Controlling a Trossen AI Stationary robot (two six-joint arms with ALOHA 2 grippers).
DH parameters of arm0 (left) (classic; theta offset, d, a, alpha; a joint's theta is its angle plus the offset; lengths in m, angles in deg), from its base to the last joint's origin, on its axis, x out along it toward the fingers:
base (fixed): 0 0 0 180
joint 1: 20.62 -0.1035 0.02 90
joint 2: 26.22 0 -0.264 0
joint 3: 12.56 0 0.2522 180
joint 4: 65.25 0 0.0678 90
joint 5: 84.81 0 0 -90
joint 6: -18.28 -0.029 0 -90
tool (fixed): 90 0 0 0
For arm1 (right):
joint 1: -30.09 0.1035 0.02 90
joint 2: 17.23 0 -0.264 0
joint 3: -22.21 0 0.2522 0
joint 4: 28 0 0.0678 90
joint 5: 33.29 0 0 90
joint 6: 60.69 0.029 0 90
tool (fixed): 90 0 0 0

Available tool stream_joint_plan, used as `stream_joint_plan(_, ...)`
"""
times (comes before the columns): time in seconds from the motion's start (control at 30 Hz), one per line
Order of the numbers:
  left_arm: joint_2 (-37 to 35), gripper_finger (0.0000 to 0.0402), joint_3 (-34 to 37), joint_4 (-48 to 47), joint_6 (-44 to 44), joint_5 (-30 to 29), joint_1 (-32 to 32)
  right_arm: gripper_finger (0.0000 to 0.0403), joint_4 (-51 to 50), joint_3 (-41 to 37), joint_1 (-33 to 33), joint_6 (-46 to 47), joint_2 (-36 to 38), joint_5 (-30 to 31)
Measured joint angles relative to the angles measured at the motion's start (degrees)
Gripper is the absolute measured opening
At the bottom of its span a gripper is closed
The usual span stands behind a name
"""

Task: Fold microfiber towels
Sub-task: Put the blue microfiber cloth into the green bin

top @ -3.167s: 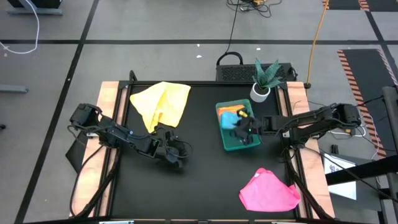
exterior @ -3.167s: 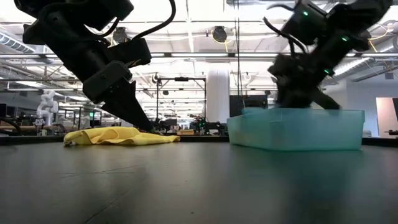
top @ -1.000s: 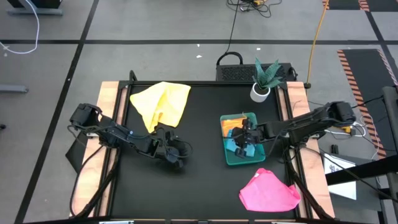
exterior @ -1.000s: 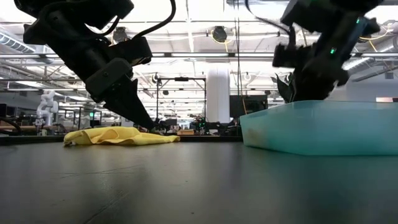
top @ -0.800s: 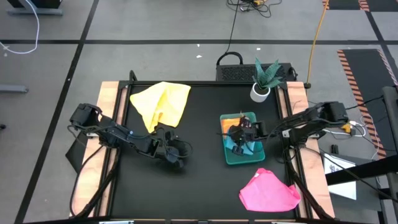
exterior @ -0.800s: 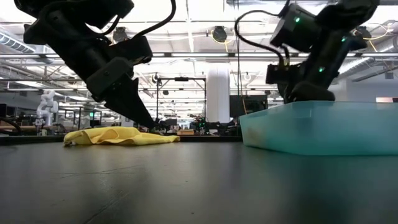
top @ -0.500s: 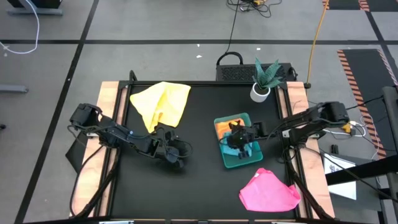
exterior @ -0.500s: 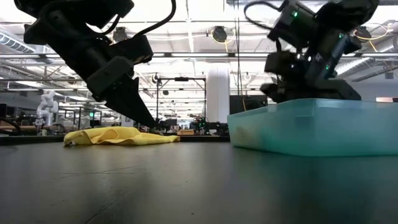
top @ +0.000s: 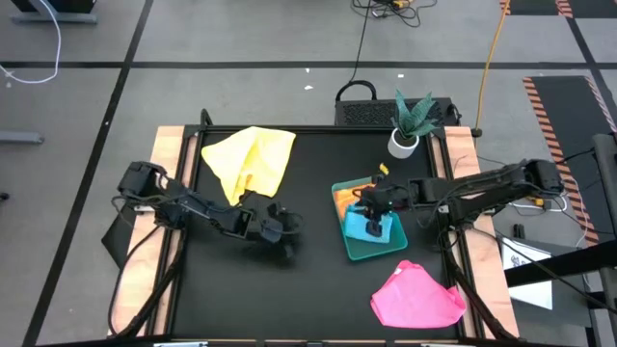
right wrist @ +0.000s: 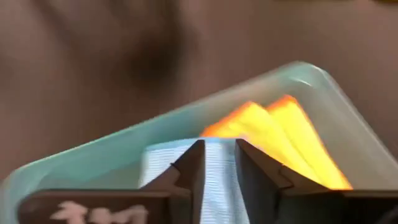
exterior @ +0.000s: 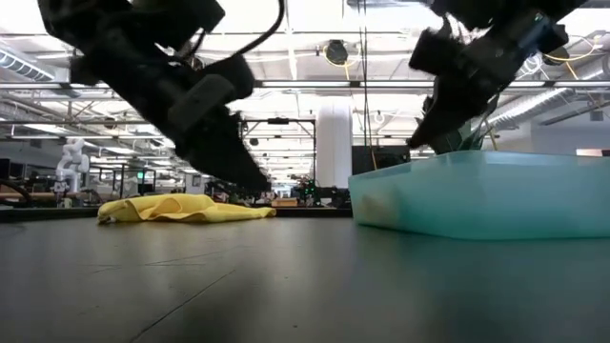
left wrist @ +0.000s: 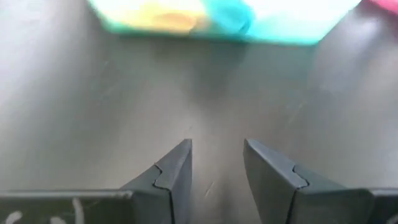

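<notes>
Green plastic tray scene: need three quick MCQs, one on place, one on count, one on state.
1. Where is the pink microfiber towel?
A. in the green plastic tray
B. on the table, nearer the front edge than the tray
C. under the plant

2. How many towels lie in the green plastic tray?
A. none
B. two
C. four

3. The left gripper is:
A. open, empty
B. shut on a towel
C. inside the tray

B: it lies on the black mat, outside the tray.
B: a light blue towel and a yellow folded towel.
A: the fingers stand apart over bare mat.
</notes>
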Motion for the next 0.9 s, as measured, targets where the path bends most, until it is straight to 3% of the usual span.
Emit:
stream_joint_plan(0.17,5.5,0.0145,0.0,12.7,-2.0,3.0,-2.9,0.0104,-4.2,0.0,-2.3,5.0,-4.9,3.9)
stream_joint_plan(0.37,9.1,0.0145,0.0,24.6,-2.7,8.7,-8.1,0.0064,-0.7,-0.1,-4.3,5.5,-12.0,3.0)
stream_joint_plan(0.6,14.0,0.0145,-3.8,25.6,-2.7,11.1,-13.0,0.0006,9.9,0.0,-4.3,-1.9,-16.9,-6.3)
stream_joint_plan(0.9,21.1,0.0145,-11.7,24.2,-3.2,13.5,-15.9,0.0011,12.9,0.0,-4.2,-8.7,-16.5,-12.0)
